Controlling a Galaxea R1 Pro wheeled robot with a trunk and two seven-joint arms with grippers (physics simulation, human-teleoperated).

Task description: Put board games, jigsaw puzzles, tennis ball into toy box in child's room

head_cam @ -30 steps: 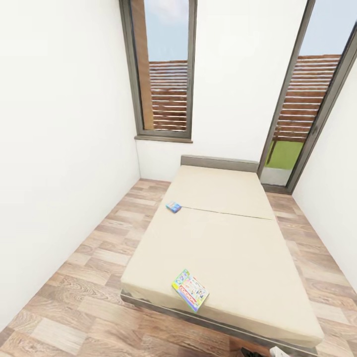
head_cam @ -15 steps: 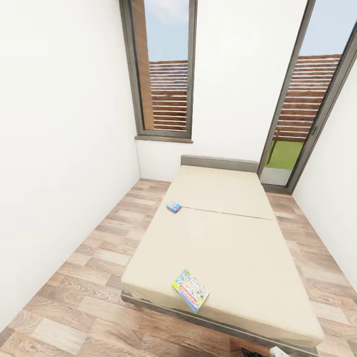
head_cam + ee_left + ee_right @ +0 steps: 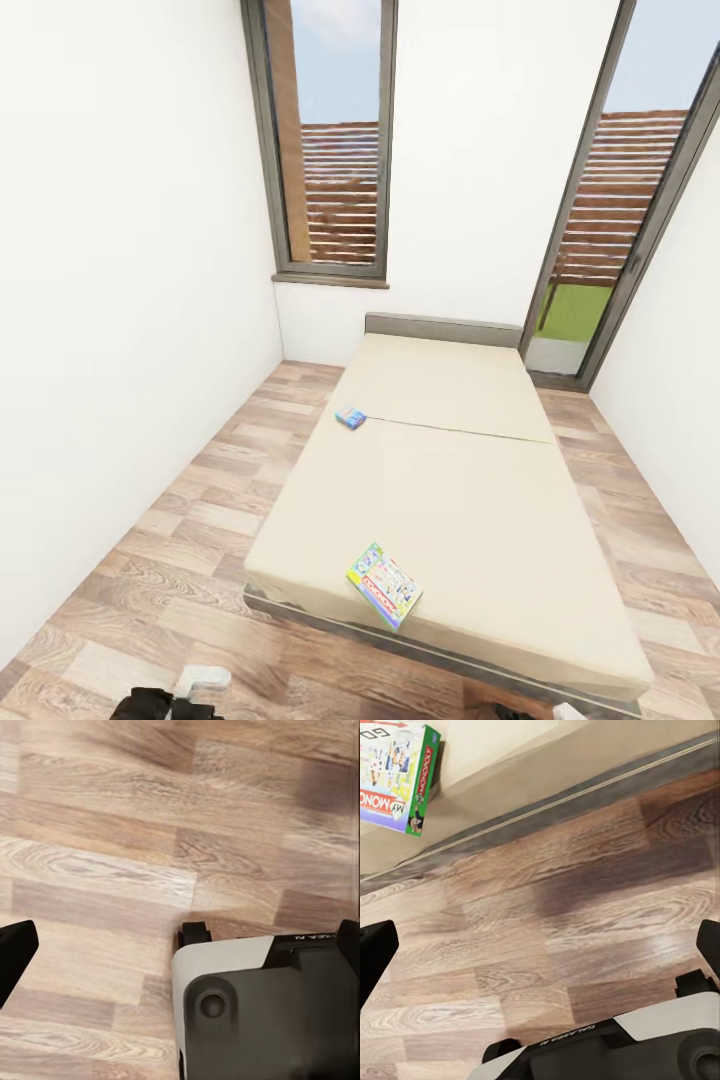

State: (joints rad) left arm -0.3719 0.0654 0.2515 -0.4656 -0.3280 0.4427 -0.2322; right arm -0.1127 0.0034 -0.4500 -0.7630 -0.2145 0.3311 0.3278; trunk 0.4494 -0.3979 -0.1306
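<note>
"MONOPOLY"-lettered board game (image 3: 396,776) on bed (image 3: 470,520); small blue box (image 3: 350,417) seemingly illegible; both tools spread.

From my head camera I count two board games on one bed (image 3: 470,500): a pale green multicoloured box (image 3: 384,584) at the near edge, and a small blue box (image 3: 350,417) at the far left edge, at the seam. The mattress cover reads as two sections split by that one seam. One headboard (image 3: 443,329). Openings in the walls: two, one window (image 3: 330,140) and one tall glazed door (image 3: 630,190). The right wrist camera gives me one game box, the pale green one (image 3: 396,774). Each wrist camera shows two dark fingertips, four in all.
</note>
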